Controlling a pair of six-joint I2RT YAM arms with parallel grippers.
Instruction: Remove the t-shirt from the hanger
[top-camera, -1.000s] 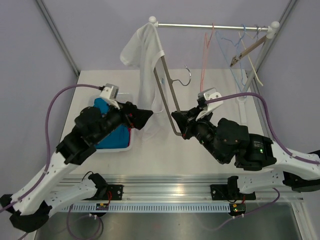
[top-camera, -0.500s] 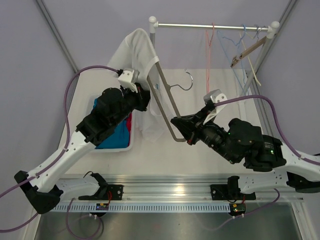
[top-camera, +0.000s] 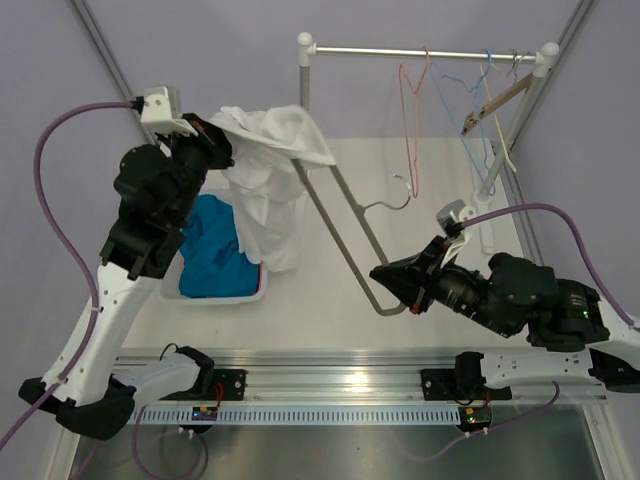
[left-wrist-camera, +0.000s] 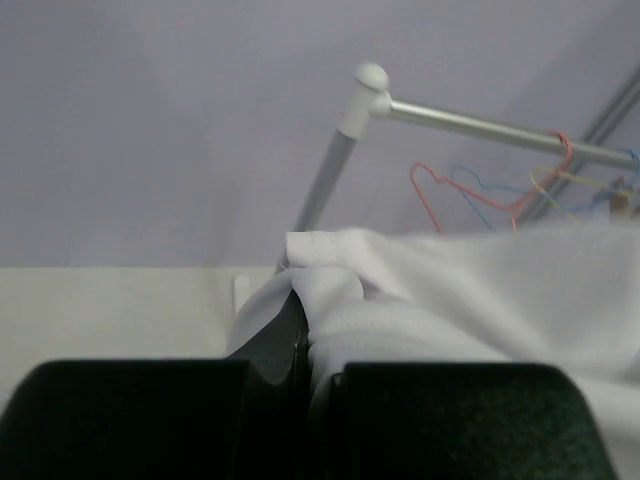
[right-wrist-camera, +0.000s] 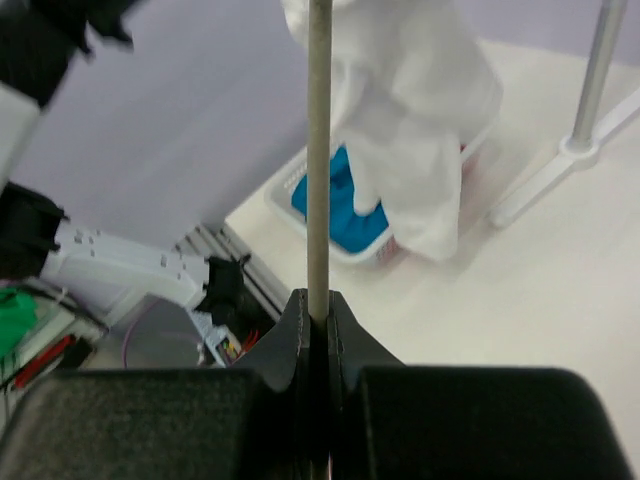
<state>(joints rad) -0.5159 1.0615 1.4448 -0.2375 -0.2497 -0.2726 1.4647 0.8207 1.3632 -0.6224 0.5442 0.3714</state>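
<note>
The white t-shirt (top-camera: 265, 195) hangs bunched above the basket, and my left gripper (top-camera: 213, 143) is shut on its top fold. In the left wrist view the t-shirt (left-wrist-camera: 460, 290) fills the lower right, pinched in the left gripper (left-wrist-camera: 308, 345). The grey hanger (top-camera: 345, 230) slants from the shirt's edge down to my right gripper (top-camera: 388, 292), which is shut on its lower bar. Its upper end is hidden under the cloth. In the right wrist view the hanger (right-wrist-camera: 319, 150) rises straight out of the right gripper (right-wrist-camera: 318, 312), with the t-shirt (right-wrist-camera: 410, 120) beyond.
A white basket (top-camera: 250, 296) with blue clothes stands at the left. The clothes rail (top-camera: 420, 50) across the back carries a pink hanger (top-camera: 410, 110), blue wire hangers and a wooden hanger (top-camera: 495, 100). The rail's left post (right-wrist-camera: 590, 80) stands near the shirt.
My left gripper has shut on the t-shirt and swung up and left with it. My right gripper has drawn the hanger down and to the right, away from the shirt.
</note>
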